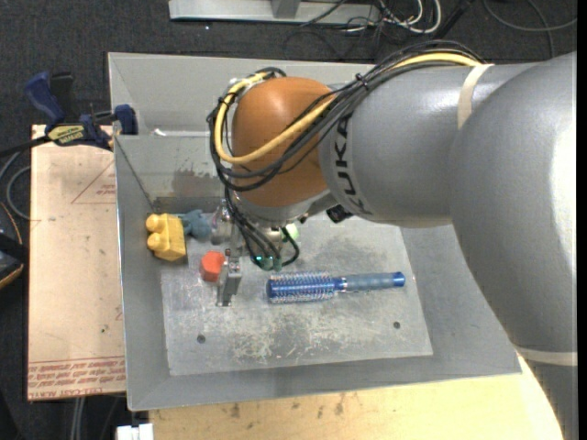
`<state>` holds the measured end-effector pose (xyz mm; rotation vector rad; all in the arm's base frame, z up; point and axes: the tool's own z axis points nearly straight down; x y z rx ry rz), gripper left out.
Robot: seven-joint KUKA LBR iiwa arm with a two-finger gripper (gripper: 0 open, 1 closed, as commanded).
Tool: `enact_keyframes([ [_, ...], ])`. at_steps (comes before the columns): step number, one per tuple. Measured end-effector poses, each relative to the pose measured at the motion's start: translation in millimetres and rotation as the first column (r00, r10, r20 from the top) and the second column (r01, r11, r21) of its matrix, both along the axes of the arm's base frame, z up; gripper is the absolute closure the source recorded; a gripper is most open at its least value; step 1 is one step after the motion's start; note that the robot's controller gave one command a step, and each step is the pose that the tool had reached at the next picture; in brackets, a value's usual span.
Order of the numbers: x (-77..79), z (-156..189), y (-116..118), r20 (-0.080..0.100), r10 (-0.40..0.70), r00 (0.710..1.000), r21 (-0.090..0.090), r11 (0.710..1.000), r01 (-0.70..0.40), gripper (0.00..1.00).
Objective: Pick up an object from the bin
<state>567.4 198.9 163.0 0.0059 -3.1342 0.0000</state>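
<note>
My gripper (224, 257) hangs under the arm's orange cover, low over the left middle of the bin, and it looks open. One thin finger (227, 284) reaches the floor just right of a small orange-red piece (212, 264). The other finger shows higher up, beside a blue-grey lump (195, 224). The orange-red piece lies close by the gap between them, and nothing is gripped. A blue hairbrush (332, 286) lies flat on the floor to the right of the gripper, its handle pointing right.
A yellow two-knob block (166, 236) sits against the bin's left wall, touching the blue-grey lump. The arm's bulk covers the bin's right and back parts. Bare scuffed floor stretches in front of the brush.
</note>
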Motion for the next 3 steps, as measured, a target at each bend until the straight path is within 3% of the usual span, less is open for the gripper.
enact_keyframes([
  [1,9.0,-89,-43,0.015,0.045,0.999,0.007,0.999,-0.045,0.0],
  [2,17.3,-88,47,0.019,0.116,0.993,-0.005,0.993,-0.116,0.0],
  [3,6.9,51,-15,0.017,0.319,0.947,-0.001,0.948,-0.32,0.0],
])
